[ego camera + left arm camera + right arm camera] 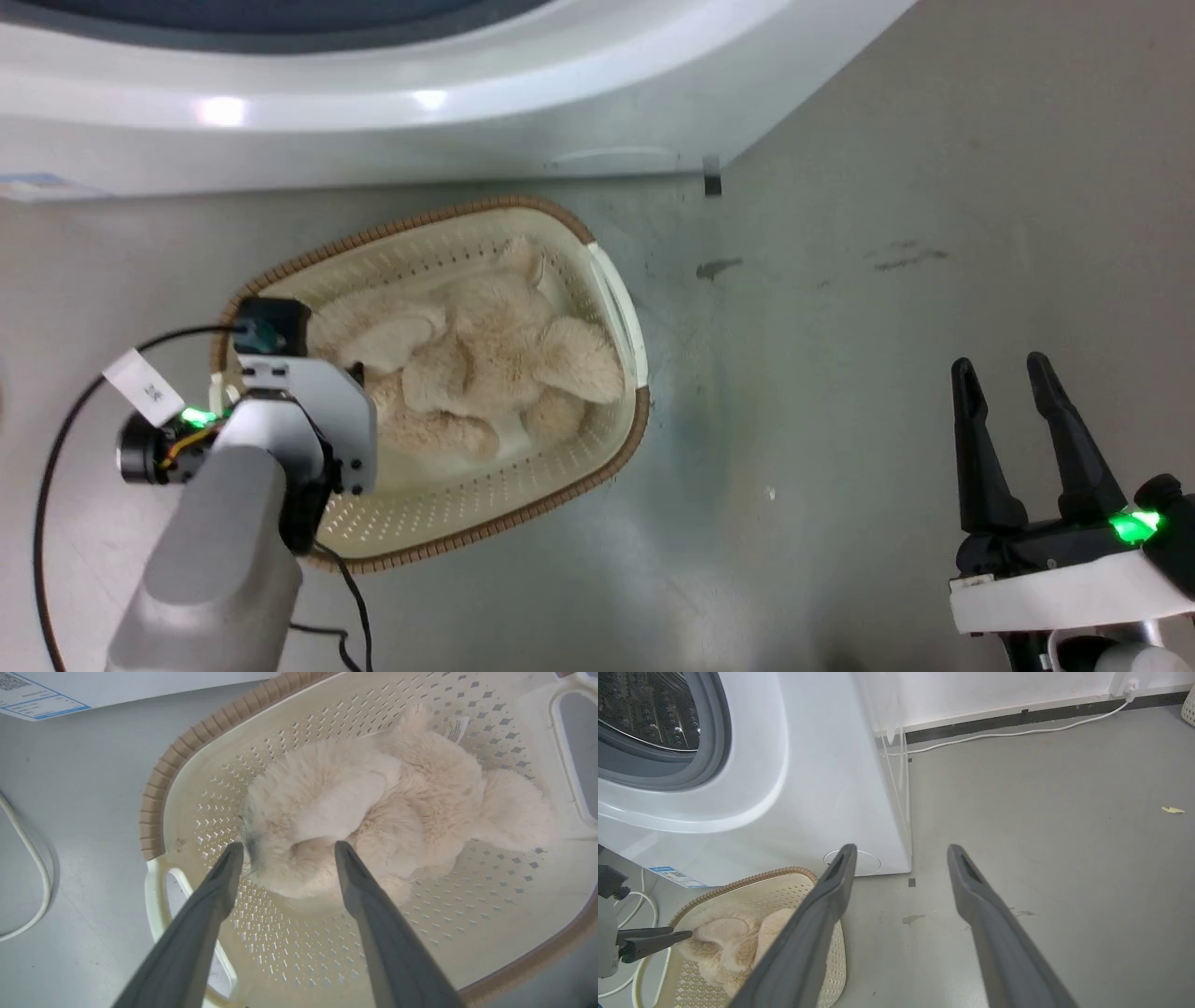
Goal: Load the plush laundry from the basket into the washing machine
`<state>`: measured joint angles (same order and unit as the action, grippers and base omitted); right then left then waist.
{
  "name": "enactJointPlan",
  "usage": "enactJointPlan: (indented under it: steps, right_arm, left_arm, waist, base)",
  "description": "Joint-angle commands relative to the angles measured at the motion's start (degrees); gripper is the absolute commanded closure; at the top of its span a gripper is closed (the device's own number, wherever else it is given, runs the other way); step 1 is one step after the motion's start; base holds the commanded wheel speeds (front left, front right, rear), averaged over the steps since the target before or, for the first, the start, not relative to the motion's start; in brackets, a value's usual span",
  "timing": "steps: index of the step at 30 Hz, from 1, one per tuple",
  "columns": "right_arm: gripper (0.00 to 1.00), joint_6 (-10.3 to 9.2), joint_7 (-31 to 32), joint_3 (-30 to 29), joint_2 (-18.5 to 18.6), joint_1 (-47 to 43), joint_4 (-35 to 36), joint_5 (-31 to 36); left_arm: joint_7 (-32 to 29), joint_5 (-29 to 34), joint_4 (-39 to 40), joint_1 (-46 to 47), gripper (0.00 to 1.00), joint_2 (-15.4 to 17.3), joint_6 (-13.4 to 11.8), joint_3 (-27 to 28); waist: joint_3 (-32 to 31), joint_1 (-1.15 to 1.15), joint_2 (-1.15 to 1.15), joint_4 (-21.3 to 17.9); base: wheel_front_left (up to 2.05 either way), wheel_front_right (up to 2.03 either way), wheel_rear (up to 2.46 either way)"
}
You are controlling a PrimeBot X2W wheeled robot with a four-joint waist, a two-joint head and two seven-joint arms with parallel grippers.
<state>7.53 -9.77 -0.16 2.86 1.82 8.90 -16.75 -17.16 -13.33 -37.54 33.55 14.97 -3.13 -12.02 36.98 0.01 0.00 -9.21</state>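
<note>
Spread and empty, the left gripper (288,851) hangs over the plush toy (373,807) in the basket (439,250) at the washing machine (467,140)'s foot, apparently lining up a grab; the right gripper (1001,373) idles, likewise released.

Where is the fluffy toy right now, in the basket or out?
In. The plush toy lies on the bottom of the basket, walls all round it; the open left gripper is at its fur.
</note>
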Motion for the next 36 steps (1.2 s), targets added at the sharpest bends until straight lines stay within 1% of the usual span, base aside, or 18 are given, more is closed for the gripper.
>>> enactJointPlan:
  steps: [1, 12, 20, 21, 22, 23, 30, 36]
  right_arm:
    - [0.0, -0.03, -0.64, -0.19, 0.01, 0.73, 0.75, -0.85]
    - [0.0, -0.03, -1.95, -0.2, 0.01, 1.01, 2.08, -2.75]
    - [0.0, -0.03, -2.91, -0.19, 0.01, 1.3, 2.82, -4.1]
    - [0.0, -0.03, -3.03, -0.18, 0.01, 1.4, 2.87, -4.27]
    - [0.0, -0.04, -3.15, -0.15, 0.01, 1.52, 2.91, -4.44]
    - [0.0, -0.04, -3.27, -0.1, 0.01, 1.63, 2.94, -4.63]
    - [0.0, -0.04, -4.11, 0.19, 0.01, 2.56, 2.92, -5.87]
    - [0.0, -0.04, -4.82, 0.41, 0.01, 4.03, 1.87, -6.76]
  left_arm:
    - [-0.56, -0.7, -1.31, 2.2, 0.0, 0.72, -0.39, -0.53]
    - [-0.13, -3.16, -5.36, 7.8, 0.0, 2.42, 0.18, -2.2]
    - [-0.02, -5.37, -8.89, 12.61, 0.0, 2.12, 1.44, -3.78]
    - [-0.01, -5.63, -9.43, 13.25, 0.12, 2.08, 1.55, -3.98]
    - [0.22, -5.87, -9.85, 13.9, 0.59, 2.04, 1.73, -4.2]
    - [0.24, -6.08, -10.41, 14.5, 1.0, 1.99, 1.88, -4.47]
    - [-0.14, -8.39, -14.76, 17.86, 1.0, 1.18, 2.99, -5.86]
    - [0.89, -10.27, -18.93, 19.5, 1.0, 0.8, 4.16, -7.09]
  waist:
    - [2.03, -0.01, 0.0, -0.04]
    - [8.18, -0.01, 0.0, -0.36]
    - [12.06, -0.01, 0.0, -0.8]
    - [12.51, -0.01, 0.0, -0.88]
    - [12.95, -0.01, 0.0, -0.95]
    - [13.35, -0.01, 0.0, -1.01]
    - [15.52, -0.01, 0.0, -0.99]
    - [15.53, -0.01, 0.0, -0.52]
  base:
    - [0.0, 0.0, 0.0]
    - [0.0, 0.0, 0.0]
    - [0.0, 0.0, 0.0]
    - [0.0, 0.0, 0.0]
    - [0.0, 0.0, 0.0]
    - [0.0, 0.0, 0.0]
    - [0.0, 0.0, 0.0]
    - [0.0, 0.0, 0.0]
